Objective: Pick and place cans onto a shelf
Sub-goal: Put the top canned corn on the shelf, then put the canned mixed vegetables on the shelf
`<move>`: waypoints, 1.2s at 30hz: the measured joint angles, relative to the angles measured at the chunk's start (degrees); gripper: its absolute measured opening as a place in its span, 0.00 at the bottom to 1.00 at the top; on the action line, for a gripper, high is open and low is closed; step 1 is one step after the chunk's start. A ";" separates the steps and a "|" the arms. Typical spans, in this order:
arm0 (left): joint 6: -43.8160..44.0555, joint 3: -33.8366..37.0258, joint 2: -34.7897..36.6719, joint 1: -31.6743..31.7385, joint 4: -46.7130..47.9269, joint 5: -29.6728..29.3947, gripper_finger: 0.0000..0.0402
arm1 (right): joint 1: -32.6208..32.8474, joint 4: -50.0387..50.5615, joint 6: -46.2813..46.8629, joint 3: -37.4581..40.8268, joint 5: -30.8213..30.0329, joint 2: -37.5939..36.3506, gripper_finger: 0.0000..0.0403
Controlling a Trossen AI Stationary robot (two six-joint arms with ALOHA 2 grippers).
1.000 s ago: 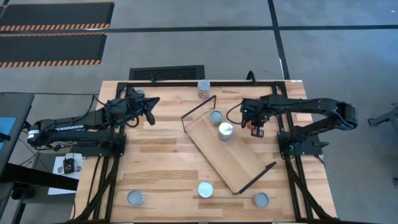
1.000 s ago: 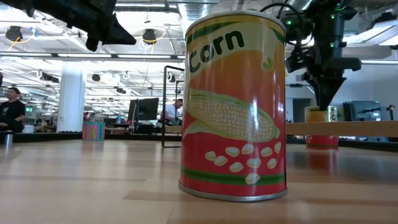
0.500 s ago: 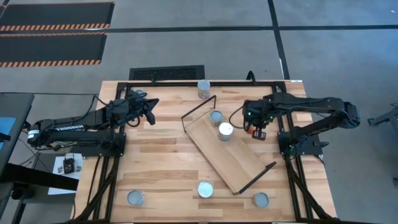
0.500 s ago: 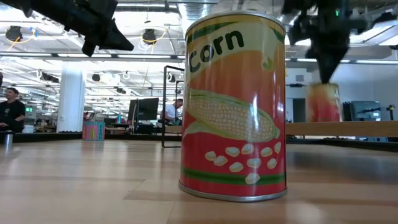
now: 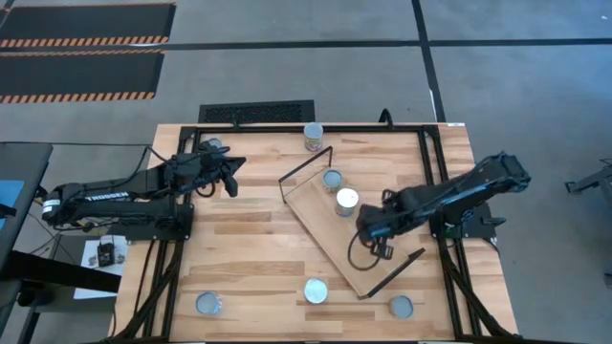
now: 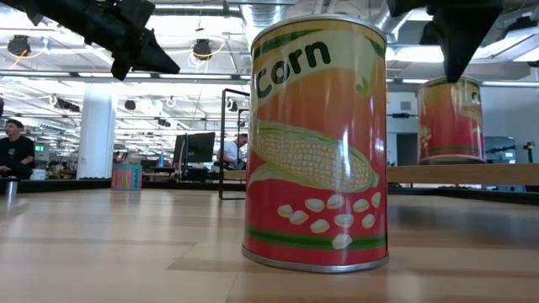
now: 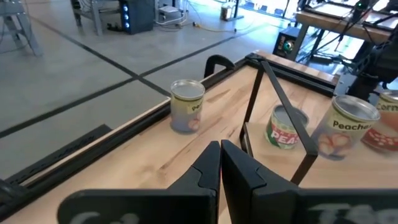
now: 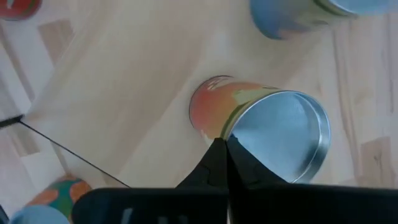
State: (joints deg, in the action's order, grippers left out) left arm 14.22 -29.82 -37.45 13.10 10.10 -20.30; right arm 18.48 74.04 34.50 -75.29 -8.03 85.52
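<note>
Silver-topped orange tin can (image 8: 261, 124) held just above your light wooden shelf board (image 5: 359, 239).
Your right gripper (image 8: 225, 158) holds it by the rim, fingers closed; left gripper (image 7: 220, 163) likewise closed.

corn can (image 6: 318, 143): upright, foreground on table (image 6: 118, 244) | second can (image 6: 450, 119): held by right gripper over shelf (image 6: 461, 174), behind right

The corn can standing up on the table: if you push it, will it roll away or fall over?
The corn can stands upright on its flat base, so it would probably slide, not roll. It looks taller than wide; a high push might tip it, then it could roll. Likely stiff metal.
</note>
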 joint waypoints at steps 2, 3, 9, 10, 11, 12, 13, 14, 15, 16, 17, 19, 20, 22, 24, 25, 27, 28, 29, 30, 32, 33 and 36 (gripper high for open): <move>-0.47 0.00 0.00 0.00 -0.01 0.02 0.00 | 0.63 -0.15 -0.02 -1.13 -0.70 2.25 0.01; -0.77 0.00 0.00 0.00 -0.02 0.01 0.00 | 0.72 -0.07 -0.02 -1.76 -0.91 3.35 0.01; 0.74 0.00 -0.04 0.00 -0.08 0.03 0.00 | 0.06 0.02 -1.70 -5.00 -1.33 8.01 0.02; 0.73 0.00 -0.03 0.00 -0.10 0.03 0.00 | -0.11 0.04 -2.54 -5.25 -1.36 8.39 0.02; 0.73 0.00 -0.02 0.00 -0.15 0.03 0.00 | -0.35 -0.10 -3.20 -5.35 -1.40 8.52 0.03; 0.73 0.00 -0.02 0.00 -0.09 0.02 0.00 | -0.59 -0.05 -3.67 -5.33 -1.33 8.50 0.04; 0.75 0.00 -0.02 0.00 -0.11 -0.10 0.00 | -0.89 -0.07 -4.06 -5.33 -1.30 8.50 0.05; 1.03 0.00 -0.02 0.00 -0.14 -0.32 0.00 | -1.11 -0.13 -4.44 -5.33 -1.27 8.50 0.07; 1.42 0.00 -0.02 0.00 -0.13 -0.39 0.00 | -1.36 -0.16 -4.78 -5.33 -1.28 8.49 0.09; 1.72 0.00 -0.02 0.00 -0.12 -0.43 0.00 | -1.57 -0.21 -4.99 -5.29 -1.28 8.27 0.11; 1.97 0.00 -0.02 0.00 -0.13 -0.45 0.00 | -1.80 -0.14 -5.29 -5.18 -1.19 7.76 0.14; 1.96 0.00 -0.02 0.00 -0.11 -0.45 0.00 | -1.86 -0.33 -5.92 -5.18 -1.09 6.41 0.20; 1.78 0.00 -0.02 0.00 -0.10 -0.45 0.00 | -1.86 -0.31 -6.51 -5.39 -1.13 5.69 0.23; 1.49 0.00 -0.02 0.00 -0.13 -0.45 0.00 | -1.81 -0.07 -8.03 -6.13 -1.11 4.06 0.28; 1.92 0.00 -0.02 0.00 -0.09 -0.42 0.00 | -1.73 -0.13 -9.89 -7.38 -1.11 2.07 0.33; 2.77 0.00 -0.02 0.00 -0.13 -0.25 0.00 | -1.63 -0.17 -10.66 -8.01 -0.94 0.92 0.35; 4.34 0.00 -0.02 0.00 -0.12 0.71 0.00 | -1.60 -0.17 -11.31 -9.21 -0.25 -1.31 0.36; 4.68 0.00 -0.02 0.00 -0.12 1.43 0.00 | -1.60 -0.21 -11.39 -9.44 0.00 -2.61 0.35; 4.76 0.00 -0.02 0.00 -0.13 2.44 0.00 | -1.60 -0.34 -11.31 -9.44 0.20 -3.97 0.34; 4.75 0.00 -0.04 0.00 -0.10 3.45 0.00 | -1.60 -0.63 -11.18 -9.44 0.09 -5.44 0.31; 4.71 0.00 -0.04 0.00 -0.08 4.23 0.00 | -1.57 -2.42 -11.15 -8.47 -0.68 -8.75 0.23; 4.98 0.00 -0.04 0.00 -0.10 4.35 0.00 | -1.53 -4.01 -11.20 -7.41 -0.88 -10.49 0.19; 7.40 -0.19 -0.04 0.38 1.46 3.50 0.00 | -1.55 -11.55 -11.85 -2.28 -0.90 -16.32 0.04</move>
State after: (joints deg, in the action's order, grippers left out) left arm 21.62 -30.01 -37.50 13.49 11.56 -16.80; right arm 16.93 62.49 22.65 -77.57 -8.93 69.20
